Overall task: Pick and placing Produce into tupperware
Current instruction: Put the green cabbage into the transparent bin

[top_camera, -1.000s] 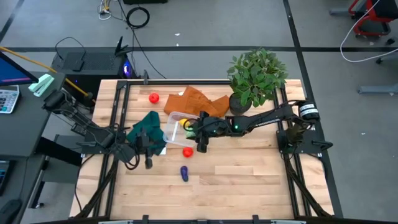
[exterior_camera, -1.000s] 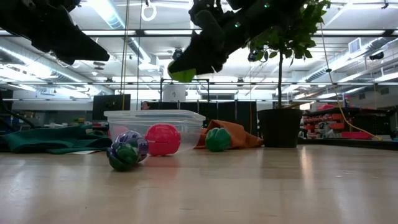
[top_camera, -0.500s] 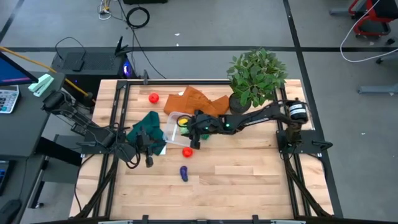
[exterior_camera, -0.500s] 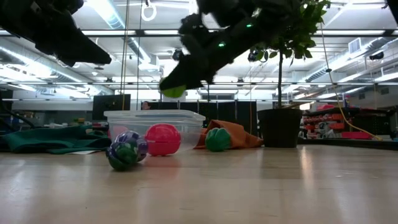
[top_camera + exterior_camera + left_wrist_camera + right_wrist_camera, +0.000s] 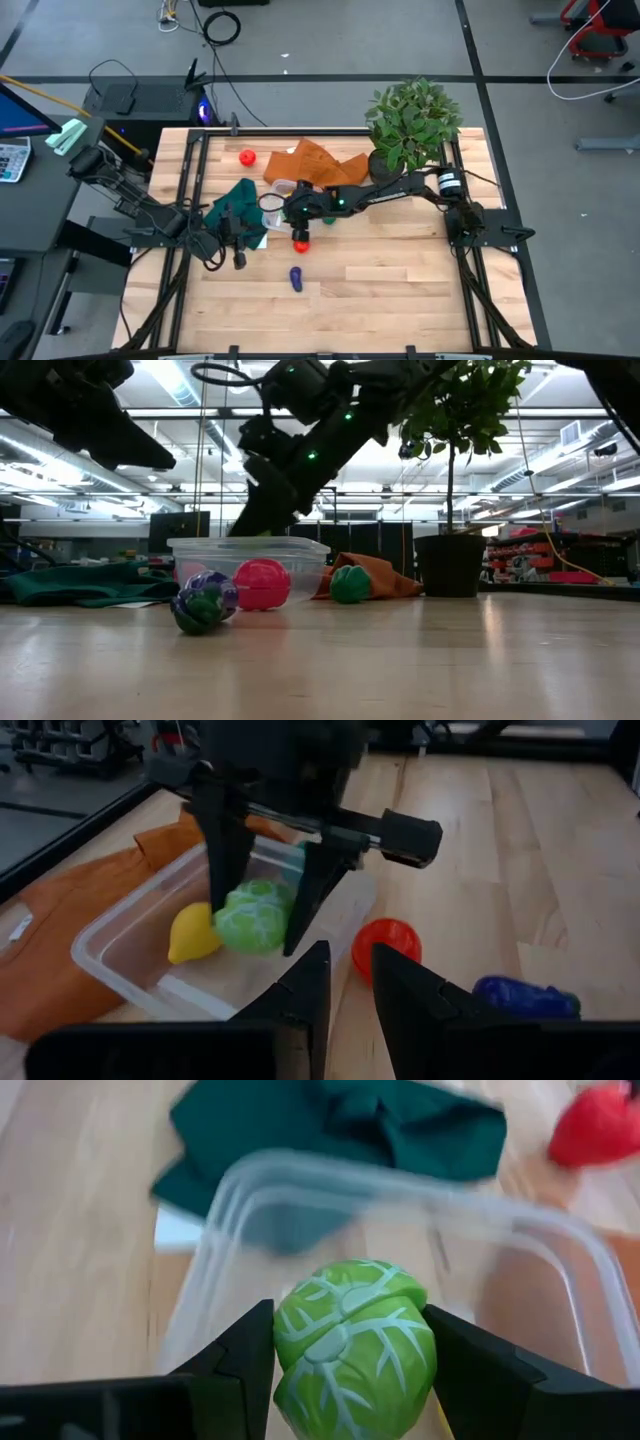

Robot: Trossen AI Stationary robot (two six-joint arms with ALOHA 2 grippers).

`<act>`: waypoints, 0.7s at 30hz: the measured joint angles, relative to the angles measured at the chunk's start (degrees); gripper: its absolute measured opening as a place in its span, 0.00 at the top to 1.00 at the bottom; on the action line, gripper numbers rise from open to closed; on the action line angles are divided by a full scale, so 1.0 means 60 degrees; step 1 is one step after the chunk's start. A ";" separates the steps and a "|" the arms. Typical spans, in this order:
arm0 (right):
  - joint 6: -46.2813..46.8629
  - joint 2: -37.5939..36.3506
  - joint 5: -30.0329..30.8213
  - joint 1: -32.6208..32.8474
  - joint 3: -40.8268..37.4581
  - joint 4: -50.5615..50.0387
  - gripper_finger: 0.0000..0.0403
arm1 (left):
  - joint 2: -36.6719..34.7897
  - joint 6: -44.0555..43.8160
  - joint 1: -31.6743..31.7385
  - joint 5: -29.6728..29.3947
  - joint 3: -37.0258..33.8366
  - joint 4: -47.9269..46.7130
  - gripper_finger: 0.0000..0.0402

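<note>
Table [image 5: 400, 280]: I see a wooden top carrying everything; both arms reach in over it.
Potted plant [image 5: 412, 122]: leafy green, at the far right corner; it shows to the right of the tupperware in the low view.
Orange cloth [image 5: 312, 162]: crumpled just behind the tupperware; a green toy [image 5: 349, 584] lies against it in the low view.
Dark green cloth [image 5: 238, 208]: bunched just left of the tupperware.
Tupperware [image 5: 130, 935]: clear, low-walled, mid-table between the 2 cloths; I count 1 yellow piece [image 5: 193, 932] inside.
Right gripper [image 5: 268, 925]: stretched across from the right side, directly over the tupperware; its 2 fingers are clamped on the green cabbage, 1 on each side.
Green cabbage [image 5: 354, 1345]: pale, veined, held just above the tupperware floor, beside the yellow piece.
Left gripper [image 5: 238, 262]: waiting at the table's left, near the dark green cloth; its fingers stand close together with a narrow gap and nothing between them.
Loose produce: 1 red piece [image 5: 301, 243] just in front of the tupperware; 1 red piece [image 5: 247, 156] far left of the orange cloth; 1 purple piece [image 5: 296, 278] nearer the front edge.
</note>
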 joint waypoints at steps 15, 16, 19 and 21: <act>0.0667 0.0046 -0.0137 -0.0362 -0.0018 -0.1080 0.55 | 0.0004 -0.0005 -0.0011 0.0022 0.0000 -0.0012 0.80; 0.0709 0.0046 -0.0183 -0.0364 -0.0020 -0.1144 0.55 | 0.0004 -0.0019 -0.0011 0.0022 0.0000 0.0003 0.80; 0.0739 0.0046 -0.0195 -0.0376 -0.0020 -0.1264 0.55 | 0.0004 -0.0014 -0.0011 0.0022 0.0000 0.0012 0.79; 0.0739 0.0046 -0.0196 -0.0380 -0.0020 -0.1262 0.55 | 0.0004 -0.0022 -0.0011 0.0022 0.0000 -0.0001 0.79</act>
